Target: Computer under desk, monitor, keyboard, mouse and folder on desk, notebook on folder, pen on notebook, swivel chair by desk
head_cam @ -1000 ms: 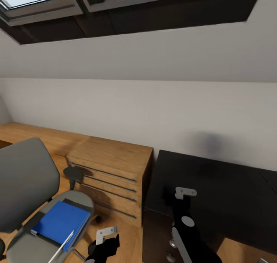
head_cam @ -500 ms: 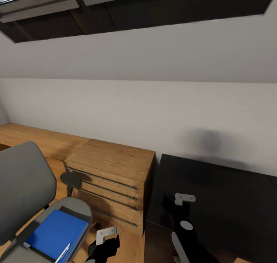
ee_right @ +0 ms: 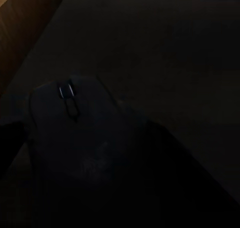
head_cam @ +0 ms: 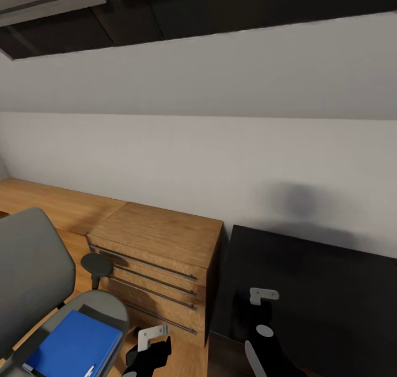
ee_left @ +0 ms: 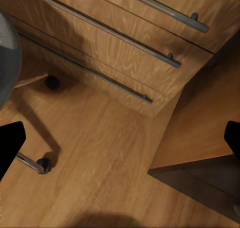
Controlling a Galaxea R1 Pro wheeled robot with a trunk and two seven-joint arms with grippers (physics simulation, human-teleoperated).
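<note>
We judged the step in hand to be setting the mouse down on the bench [head_cam: 331, 288]; its black top lay under the right claw [head_cam: 258, 305], so the move called for a slow, level descent, the mouse kept flat and let go only once its underside rested on the top; room beside it ought to be left for the folder. In the right wrist view the mouse [ee_right: 70, 133] sat close up at the claw, wheel uppermost, over the dark top; the picture was too dark for us to tell whether the claw was clamped on it or merely around it. The left claw [head_cam: 150, 341] hung low over the wooden floor [ee_left: 100, 153] between the chair and the drawer unit, its fingers spread wide with nothing between them.

Counted, we made it:
- one bench;
- one wooden drawer unit [head_cam: 160, 250] just beside the bench, with four bar handles;
- one grey swivel chair [head_cam: 30, 266], two of its casters in the left wrist view;
- one blue folder [head_cam: 74, 346] lying flat on the chair seat;
- two claws;
- one mouse;
- one white pen [head_cam: 88, 372], only its tip seen, on the folder.
</note>
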